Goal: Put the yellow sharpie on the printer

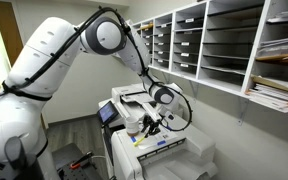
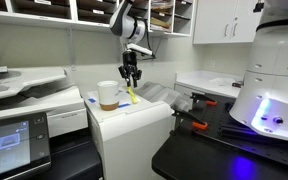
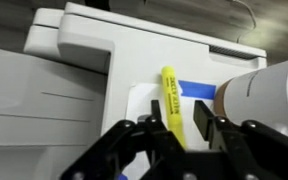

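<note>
Your pincer [image 3: 174, 132] hangs low over the white printer [image 3: 94, 60], its black fingers [image 3: 144, 140] entering from the bottom of the wrist view. The jaws stand partly apart. A sliver of printer top shows between the marker and the finger on the picture's right, so nothing looks clamped.

Just right of the pincer a white cup [image 3: 259, 95] with a brown band fills the right edge of the wrist view. In an exterior view the cup [image 2: 107, 95] stands on the printer top [image 2: 134, 130], left of the pincer [image 2: 131, 76] and near it but apart from it. It is the nearest thing that crowds you. A blue strip [image 3: 196, 90] lies flat on the printer between the marker and the cup. A large grey copier [image 2: 19, 90] sits in the left of that frame, and the robot's base [image 2: 274, 70] rises at the right beside a black table [image 2: 214, 150]. Rows of paper shelves [image 1: 224, 45] run across the upper right in an exterior view, behind the arm.

The yellow sharpie [image 3: 170, 95] slants up from the printer top. Its near end sits between your fingers and its far end points toward the top of the wrist view, slightly tilted to the left. In an exterior view the yellow sharpie [image 2: 131, 96] shows directly beneath the fingertips, beside the cup.
</note>
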Robot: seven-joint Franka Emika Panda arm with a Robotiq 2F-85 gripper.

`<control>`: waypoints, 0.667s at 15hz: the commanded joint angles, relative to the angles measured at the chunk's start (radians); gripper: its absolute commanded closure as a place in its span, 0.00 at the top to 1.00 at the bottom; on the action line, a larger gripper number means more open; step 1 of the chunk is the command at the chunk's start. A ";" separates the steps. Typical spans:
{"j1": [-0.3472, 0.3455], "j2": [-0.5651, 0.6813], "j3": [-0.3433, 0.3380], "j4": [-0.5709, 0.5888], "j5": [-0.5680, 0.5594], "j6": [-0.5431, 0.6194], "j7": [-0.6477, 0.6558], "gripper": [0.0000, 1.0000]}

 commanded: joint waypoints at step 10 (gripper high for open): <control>0.151 -0.295 0.003 -0.222 -0.253 0.322 0.106 1.00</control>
